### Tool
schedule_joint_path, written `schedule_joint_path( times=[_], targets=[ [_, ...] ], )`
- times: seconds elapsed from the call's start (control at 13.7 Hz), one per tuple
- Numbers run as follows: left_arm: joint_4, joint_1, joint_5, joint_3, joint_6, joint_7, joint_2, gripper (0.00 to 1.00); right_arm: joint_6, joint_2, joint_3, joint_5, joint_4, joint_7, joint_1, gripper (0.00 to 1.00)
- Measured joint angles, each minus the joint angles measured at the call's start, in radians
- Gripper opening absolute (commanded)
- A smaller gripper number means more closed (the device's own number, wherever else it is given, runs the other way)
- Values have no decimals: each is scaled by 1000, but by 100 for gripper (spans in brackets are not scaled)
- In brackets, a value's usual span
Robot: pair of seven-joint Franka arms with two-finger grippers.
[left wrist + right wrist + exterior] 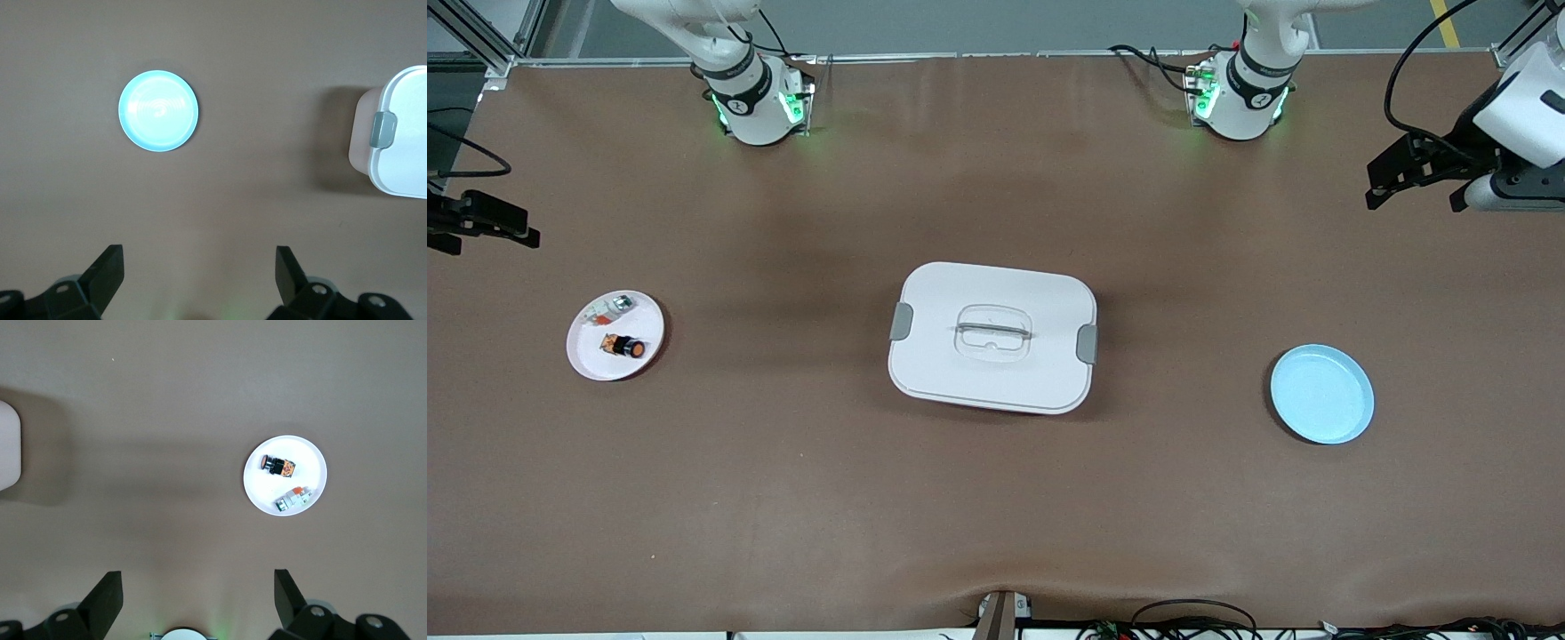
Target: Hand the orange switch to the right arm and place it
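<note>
The orange switch (624, 346) lies on its side on a small white plate (587, 364) toward the right arm's end of the table, beside a silver-white piece (609, 308). The right wrist view shows the switch (277, 464) on the plate (267, 490) from high above. My right gripper (198, 587) is open and empty, held high over the table's edge at that end (489, 233). My left gripper (200, 267) is open and empty, held high over the left arm's end of the table (1414, 188).
A white lidded box (992, 338) with grey clips stands in the middle of the table. A light blue plate (1321, 394) lies toward the left arm's end and also shows in the left wrist view (159, 111). Brown table surface lies between them.
</note>
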Motion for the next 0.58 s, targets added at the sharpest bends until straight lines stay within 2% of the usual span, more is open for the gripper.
schedule_joint_path(
  times=[0.22, 0.58],
  targets=[
    [4, 0, 0, 0, -5, 1, -4, 100, -22, -14, 5, 1, 3, 116, 1, 100],
    [12, 7, 0, 2, -7, -4, -4, 100, -36, -41, 8, 6, 7, 142, 11, 100]
  ],
)
